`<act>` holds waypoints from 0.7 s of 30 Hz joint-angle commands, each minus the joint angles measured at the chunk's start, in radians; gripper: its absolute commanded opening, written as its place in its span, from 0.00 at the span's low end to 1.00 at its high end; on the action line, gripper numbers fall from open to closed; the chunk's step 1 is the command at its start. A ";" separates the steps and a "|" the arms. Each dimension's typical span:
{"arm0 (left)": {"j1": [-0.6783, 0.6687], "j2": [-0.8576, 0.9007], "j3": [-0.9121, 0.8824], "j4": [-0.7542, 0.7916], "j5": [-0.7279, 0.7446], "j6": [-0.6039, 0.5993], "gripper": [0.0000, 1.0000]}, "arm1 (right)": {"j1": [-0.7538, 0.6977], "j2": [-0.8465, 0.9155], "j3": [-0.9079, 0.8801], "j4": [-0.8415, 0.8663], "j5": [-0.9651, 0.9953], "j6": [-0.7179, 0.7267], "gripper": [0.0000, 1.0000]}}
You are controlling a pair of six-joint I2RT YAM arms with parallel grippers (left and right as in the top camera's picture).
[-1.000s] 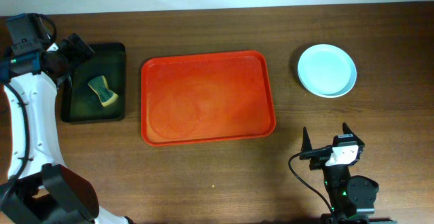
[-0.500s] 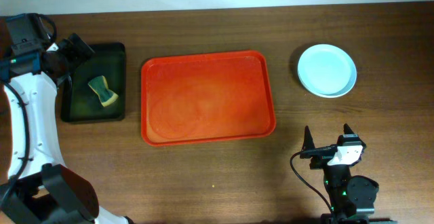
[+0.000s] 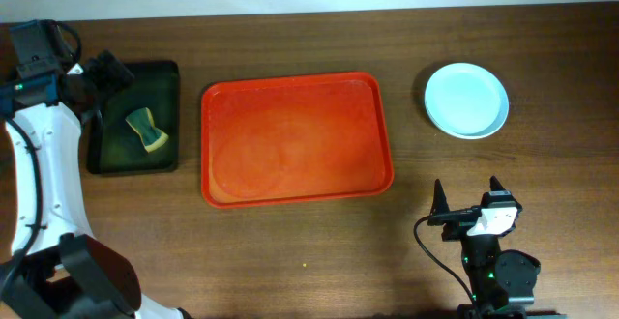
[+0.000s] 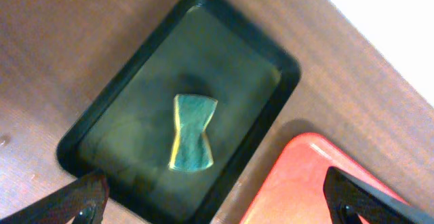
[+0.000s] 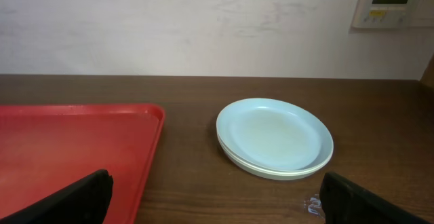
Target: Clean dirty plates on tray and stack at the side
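Observation:
The red tray lies mid-table with nothing on it; its corner shows in the left wrist view and its right part in the right wrist view. The plates are stacked at the right, pale blue on top, with a cream rim under it. My left gripper is open and empty, above the back left part of the dark tray. My right gripper is open and empty, low near the front edge, facing the stack.
A dark green-black tray at the left holds a green-yellow sponge. A small wet spot lies on the wood in front of the plate stack. A white wall runs behind the table.
The right gripper barely moved. The left arm shifted very slightly. Nothing else moved.

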 commanded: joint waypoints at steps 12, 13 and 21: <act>-0.288 -1.323 -0.909 0.283 0.043 0.462 0.99 | -0.006 -0.008 -0.008 -0.003 0.012 0.009 0.98; -0.288 -1.487 -0.961 0.282 0.026 0.463 0.99 | -0.006 -0.008 -0.008 -0.003 0.012 0.009 0.98; -0.288 -1.736 -1.115 0.288 0.044 0.462 0.99 | -0.006 -0.009 -0.008 -0.003 0.012 0.009 0.98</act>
